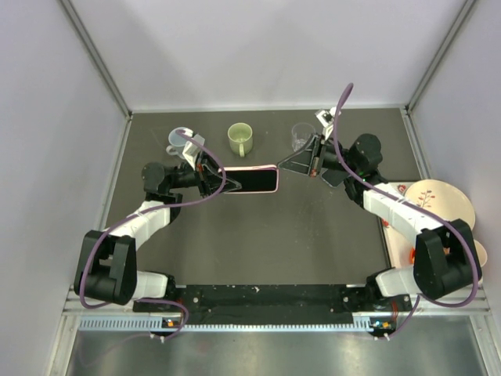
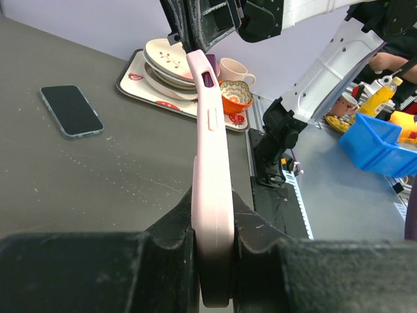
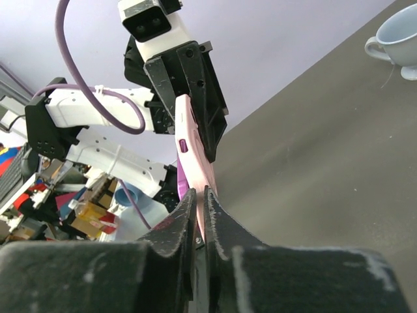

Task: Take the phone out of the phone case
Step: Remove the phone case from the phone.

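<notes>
The pink phone case [image 1: 250,179] hangs above the table between both arms, and its face looks dark from above. My left gripper [image 1: 213,178] is shut on its left end; in the left wrist view the case [image 2: 210,150] stands edge-on, clamped between the jaws of the left gripper [image 2: 214,208]. My right gripper [image 1: 280,167] meets the case's other end. In the right wrist view the right gripper [image 3: 199,193] is shut, with the thin wall of the case [image 3: 195,166] just past the jaw tips. A dark phone [image 2: 70,111] lies flat on the table, apart from the case. It is partly hidden in the top view.
At the back stand a pale blue cup [image 1: 178,139], a green mug [image 1: 240,138] and a clear glass [image 1: 302,135]. A tray [image 2: 130,81] of plates, a cup and an orange bowl [image 2: 236,96] sits at the right edge. Grey walls enclose the table.
</notes>
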Robot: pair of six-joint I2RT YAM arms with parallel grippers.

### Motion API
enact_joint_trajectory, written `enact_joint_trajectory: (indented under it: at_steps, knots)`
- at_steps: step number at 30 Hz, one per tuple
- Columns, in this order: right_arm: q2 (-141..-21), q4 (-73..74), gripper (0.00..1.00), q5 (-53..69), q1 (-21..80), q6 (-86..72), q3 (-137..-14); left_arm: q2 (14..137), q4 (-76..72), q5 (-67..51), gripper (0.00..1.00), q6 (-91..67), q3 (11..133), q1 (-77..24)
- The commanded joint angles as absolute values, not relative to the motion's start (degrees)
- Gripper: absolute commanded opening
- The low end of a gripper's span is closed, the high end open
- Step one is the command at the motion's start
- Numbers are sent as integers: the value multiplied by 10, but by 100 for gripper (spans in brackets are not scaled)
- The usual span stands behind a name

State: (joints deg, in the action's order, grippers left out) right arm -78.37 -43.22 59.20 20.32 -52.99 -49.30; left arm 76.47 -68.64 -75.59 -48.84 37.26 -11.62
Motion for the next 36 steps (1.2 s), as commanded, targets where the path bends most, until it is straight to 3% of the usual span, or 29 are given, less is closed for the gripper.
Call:
enact_joint_trajectory:
  at_steps: [1,10,19,28,36]
  knots:
    - [-788,-416,9,548,194,-501,-511,753,-791,-786,0,-497,383,-134]
    - [-764,-338,24,506,194,-427,-517,754,-795,-786,0,-500,383,-134]
    - [-759,-244,27,433,195,-318,-532,755,-798,-786,0,-503,383,-135]
    - [-764,-224,30,444,202,-280,-542,758,-802,-786,0,-509,385,-136]
    - [-705,-191,37,529,203,-161,-539,763,-801,-782,0,-512,388,-136]
